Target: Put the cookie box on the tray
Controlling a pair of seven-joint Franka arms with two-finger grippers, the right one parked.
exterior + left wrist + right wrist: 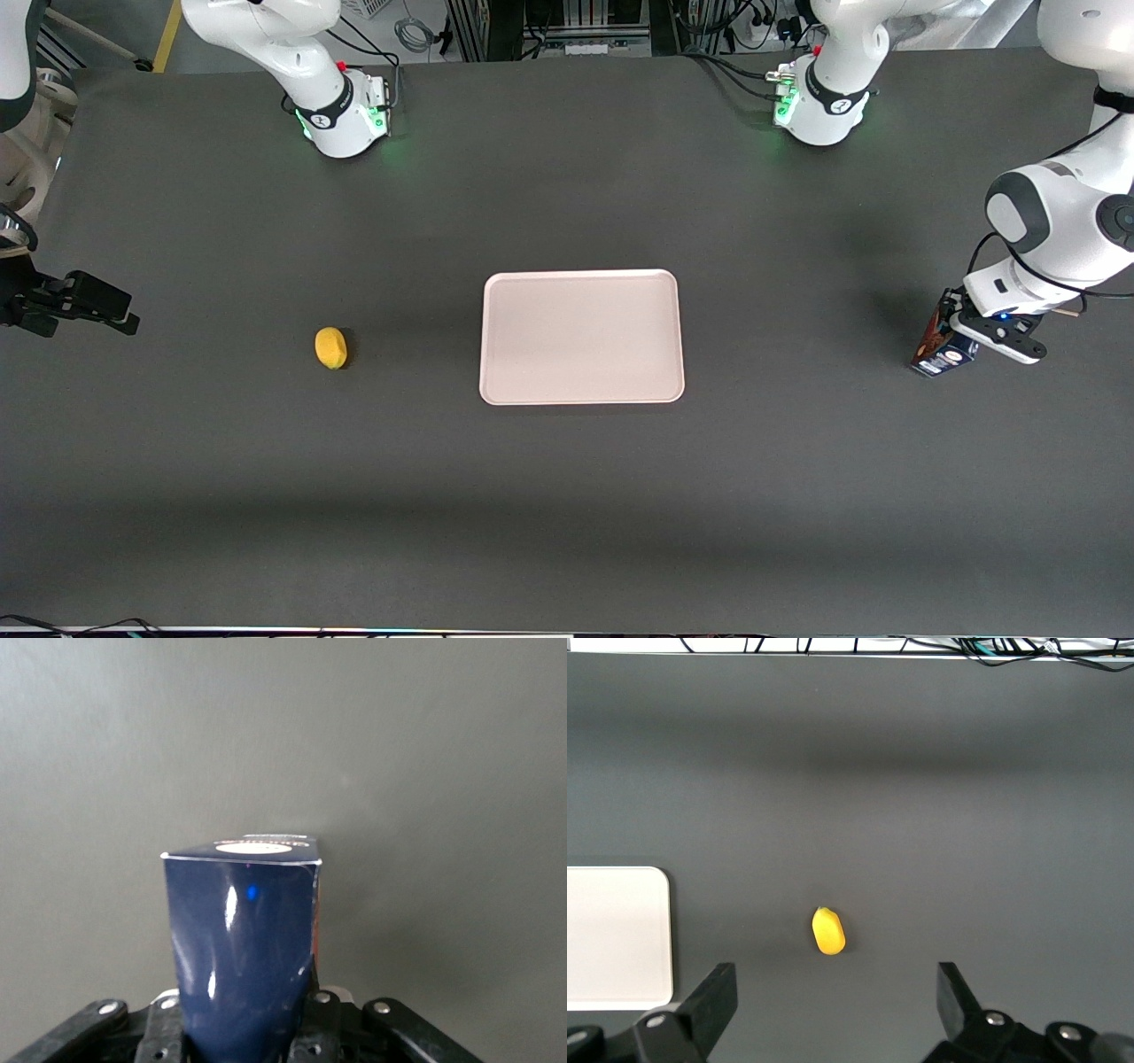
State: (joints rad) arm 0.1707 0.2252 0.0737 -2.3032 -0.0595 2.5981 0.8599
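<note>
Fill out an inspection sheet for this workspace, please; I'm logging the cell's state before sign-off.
Surface: dark grey table, bare apart from the items below.
Job's things: cookie box at the working arm's end, off the tray; tray mid-table, nothing on it.
Clutter: small yellow object toward the parked arm's end.
Grippers: claw shut on the cookie box, low over the table.
Cables: bundles by the arm bases.
Surroundings: equipment racks past the table edge.

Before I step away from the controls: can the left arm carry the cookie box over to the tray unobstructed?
Probably yes. The hand is at the cookie box, toward the working arm's end; only bare table lies between it and the tray.
</note>
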